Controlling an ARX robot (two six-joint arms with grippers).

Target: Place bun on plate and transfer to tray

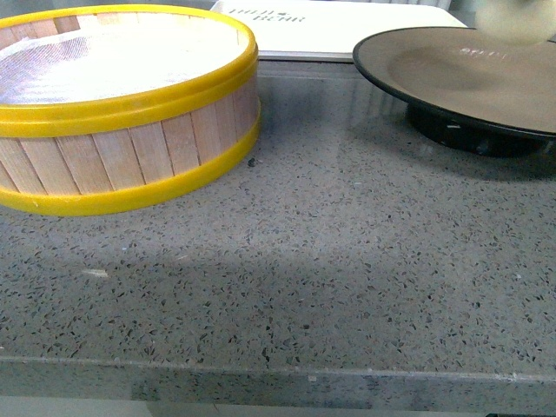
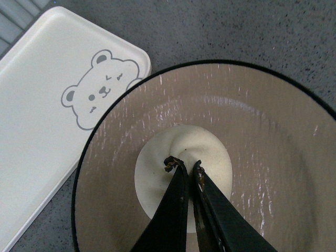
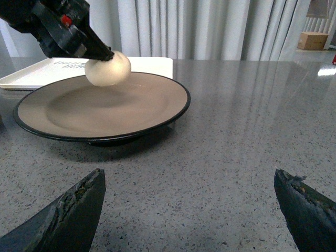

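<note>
My left gripper (image 2: 184, 165) is shut on the top of the white bun (image 2: 202, 149) and holds it just above the middle of the tan plate (image 2: 273, 131) with its black rim. In the right wrist view the bun (image 3: 111, 69) hangs over the far part of the plate (image 3: 136, 105), pinched by the left gripper (image 3: 106, 55). The white tray (image 2: 37, 115) with a grey bear print lies beside the plate, its corner under the rim. My right gripper (image 3: 191, 181) is open and empty, low over the counter in front of the plate. In the front view the plate (image 1: 434, 74) is at the right, and the bun (image 1: 519, 19) is blurred above it.
A yellow-rimmed wooden steamer basket (image 1: 113, 113) stands at the left on the grey speckled counter (image 1: 330, 261). The tray (image 1: 347, 24) lies behind it and the plate. The counter's front edge runs along the bottom of the front view. White panels stand behind the table.
</note>
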